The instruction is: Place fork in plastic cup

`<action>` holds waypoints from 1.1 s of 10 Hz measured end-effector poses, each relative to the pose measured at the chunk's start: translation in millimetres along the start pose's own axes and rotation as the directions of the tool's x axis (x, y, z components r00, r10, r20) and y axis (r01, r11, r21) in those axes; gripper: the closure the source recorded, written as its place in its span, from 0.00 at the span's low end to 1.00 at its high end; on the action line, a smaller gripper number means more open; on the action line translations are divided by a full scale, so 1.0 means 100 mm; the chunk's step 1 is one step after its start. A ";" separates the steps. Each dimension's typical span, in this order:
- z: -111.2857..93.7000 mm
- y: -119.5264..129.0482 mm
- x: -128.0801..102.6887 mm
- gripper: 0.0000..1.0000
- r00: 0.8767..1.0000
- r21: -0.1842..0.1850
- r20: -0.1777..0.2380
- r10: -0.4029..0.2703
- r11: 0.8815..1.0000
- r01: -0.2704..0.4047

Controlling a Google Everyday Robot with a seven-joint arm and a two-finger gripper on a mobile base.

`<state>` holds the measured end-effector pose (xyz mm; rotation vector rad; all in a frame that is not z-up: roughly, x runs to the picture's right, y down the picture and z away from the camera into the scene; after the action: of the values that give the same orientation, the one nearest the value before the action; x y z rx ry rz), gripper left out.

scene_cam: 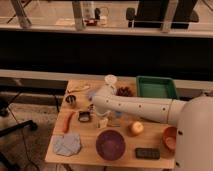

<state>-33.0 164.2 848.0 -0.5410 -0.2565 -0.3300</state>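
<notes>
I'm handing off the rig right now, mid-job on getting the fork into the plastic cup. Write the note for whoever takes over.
Gripper: low over the table's middle, just behind the purple bowl; whether it holds anything cannot be told.
Fork: what looks like it lies at the back left, near the small metal cup.
Plastic cup: light blue, right of the fork, partly hidden by the arm.
Done: nothing; the fork is not in the cup.
Left: grasp fork, carry it over, drop it in.

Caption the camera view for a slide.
White robot arm stretched over a wooden table, its hand down between the round purple bowl and the white lidded jar.
</notes>
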 end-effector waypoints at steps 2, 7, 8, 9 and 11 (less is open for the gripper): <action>-0.02 0.08 0.17 0.20 0.999 -0.022 -0.013 0.049 0.999 -0.049; -0.05 0.22 0.19 0.20 0.996 -0.039 -0.008 0.092 0.995 -0.092; -0.03 0.26 0.17 0.20 0.995 -0.040 0.001 0.096 0.995 -0.096; -0.02 0.27 0.15 0.20 0.995 -0.038 0.009 0.099 0.994 -0.098; 0.04 0.32 0.18 0.20 0.993 -0.031 0.028 0.116 0.993 -0.115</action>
<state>-5.3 187.9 842.1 -0.5871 -0.2481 -0.2141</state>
